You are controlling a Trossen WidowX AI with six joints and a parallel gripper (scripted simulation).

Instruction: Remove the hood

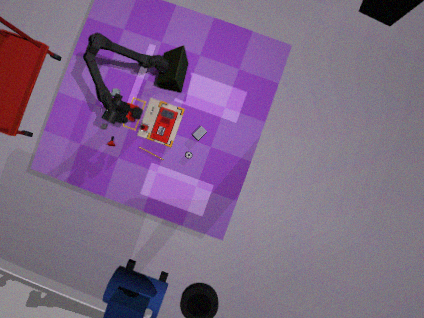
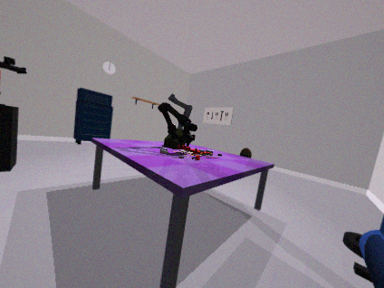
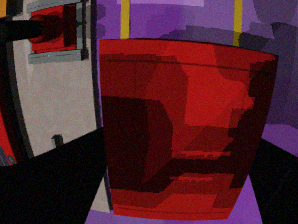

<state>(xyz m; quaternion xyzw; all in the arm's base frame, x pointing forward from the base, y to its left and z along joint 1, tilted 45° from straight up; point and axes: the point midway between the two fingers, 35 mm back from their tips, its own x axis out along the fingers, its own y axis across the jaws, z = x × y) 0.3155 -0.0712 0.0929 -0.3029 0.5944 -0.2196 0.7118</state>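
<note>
The hood [image 1: 130, 113] [image 3: 185, 125] is a red panel. My gripper [image 1: 131, 113] [image 3: 181, 139] is shut on it, with one dark finger at each side in the wrist view. In the top view the hood lies over part of the marked area, a yellow outline [image 1: 131, 128] [image 3: 125, 20]. Two of its lines run out from behind the hood in the wrist view; the hood hides the rest. How high the hood is above the table cannot be told. The red toy car [image 1: 165, 125] is on a pale board [image 1: 152, 106] [image 3: 57, 100] just right of the outline.
A red part in a grey holder [image 3: 55, 30] is on the pale board. A grey block [image 1: 199, 133], a small wheel-like ring [image 1: 188, 155], a thin yellow stick [image 1: 151, 153] and a small red piece [image 1: 111, 142] lie around. A dark box [image 1: 172, 69] stands above the board in the top view.
</note>
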